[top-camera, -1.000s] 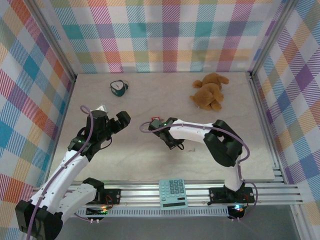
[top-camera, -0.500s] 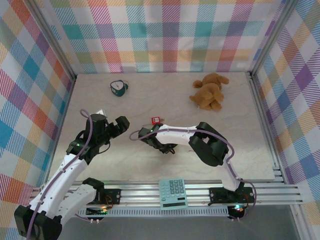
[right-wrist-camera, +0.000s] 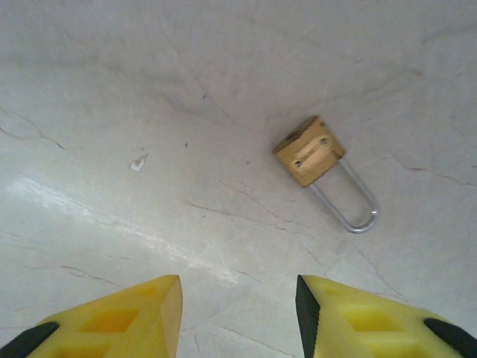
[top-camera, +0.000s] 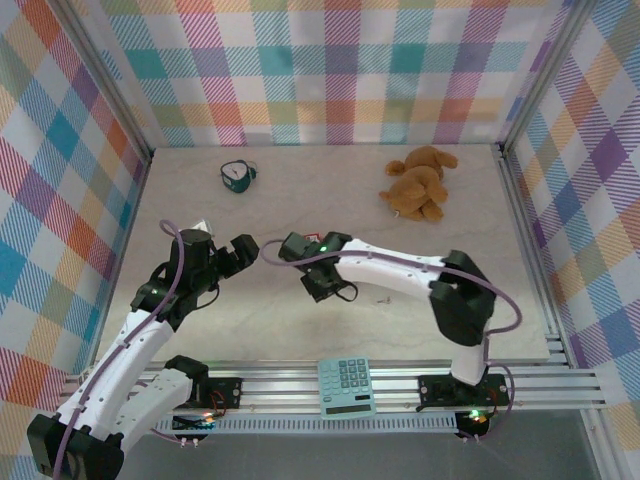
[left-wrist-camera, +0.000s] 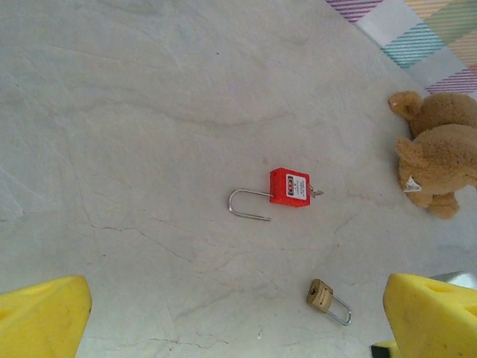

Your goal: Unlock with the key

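The key (left-wrist-camera: pixel 317 193) is seated in the base of the red padlock (left-wrist-camera: pixel 290 186), shackle (left-wrist-camera: pixel 250 192) sprung, so unlocking is judged done. Left fingers (left-wrist-camera: pixel 45 317) are held spread, empty, above the tabletop (left-wrist-camera: pixel 149 112) for overview. Right fingers (right-wrist-camera: pixel 127 317) are parted, nothing gripped, near the brass padlock (right-wrist-camera: pixel 309 151).

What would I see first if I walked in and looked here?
Probably the bright red padlock lying in the middle of the table, its silver loop sticking out sideways. A fluffy brown teddy bear lies at the far right, and a small brass padlock lies just ahead of the right gripper.
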